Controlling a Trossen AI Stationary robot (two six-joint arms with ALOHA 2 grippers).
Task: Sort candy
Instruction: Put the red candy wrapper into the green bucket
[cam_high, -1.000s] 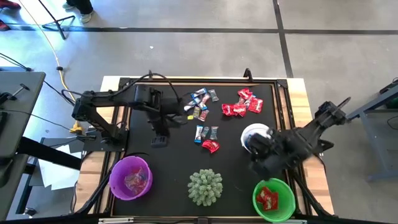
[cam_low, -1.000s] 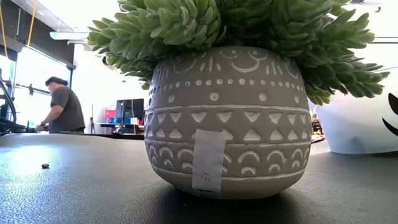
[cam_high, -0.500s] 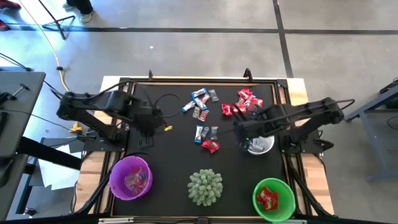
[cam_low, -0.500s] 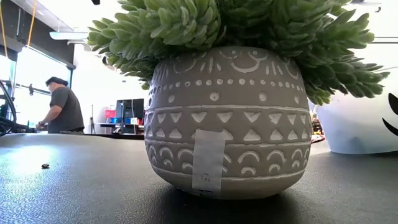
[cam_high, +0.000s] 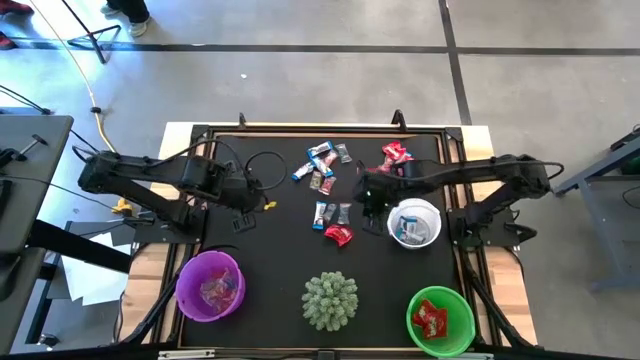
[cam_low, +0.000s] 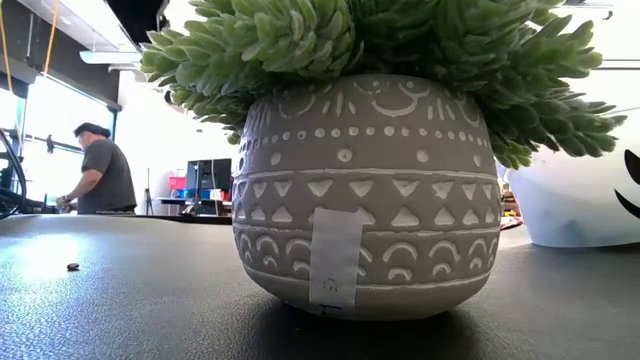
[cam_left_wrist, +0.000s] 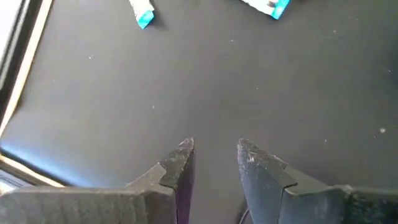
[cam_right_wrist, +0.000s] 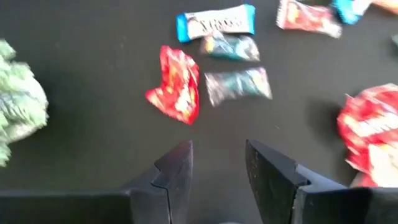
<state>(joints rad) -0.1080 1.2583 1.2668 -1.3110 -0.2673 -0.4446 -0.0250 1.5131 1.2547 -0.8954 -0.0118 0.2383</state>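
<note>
Even, bright overhead light leaves soft shadows and a pale sheen on the black table (cam_high: 270, 235), windows behind the patterned pot (cam_low: 360, 195) blow out white in the low view, and the right wrist view's candy (cam_right_wrist: 175, 84) is motion-blurred.

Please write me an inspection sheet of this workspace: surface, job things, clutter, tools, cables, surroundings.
Surface: black mat on a wooden table.
Job things: loose candy mid-mat; some lies in the purple bowl, green bowl and white bowl.
Clutter: potted plant at the front edge.
Tools: left tool open, empty, over bare mat; right tool open, empty, above the candy.
Cables: black cable loops from the arms, above the mat.
Surroundings: a person stands far behind.
</note>
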